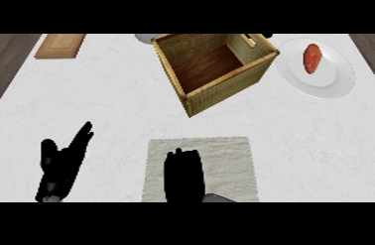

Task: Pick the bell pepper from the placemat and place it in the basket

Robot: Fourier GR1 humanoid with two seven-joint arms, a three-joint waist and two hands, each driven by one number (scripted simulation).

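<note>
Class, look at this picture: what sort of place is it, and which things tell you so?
Probably a kitchen counter: a white marble-like worktop bears a pale woven placemat, a square wicker basket and a round white plate holding an orange-red piece of food.

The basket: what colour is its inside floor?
Dark reddish brown, like wood planks, inside the tan woven basket. The head view shows it best.

There is only one view, from the robot's head, and it looks steeply down on the white desk (110,100). The basket (216,70) is in the upper middle of the frame, the placemat (234,159) at the lower middle, so the camera stands quite near and faces away from the robot.
</note>
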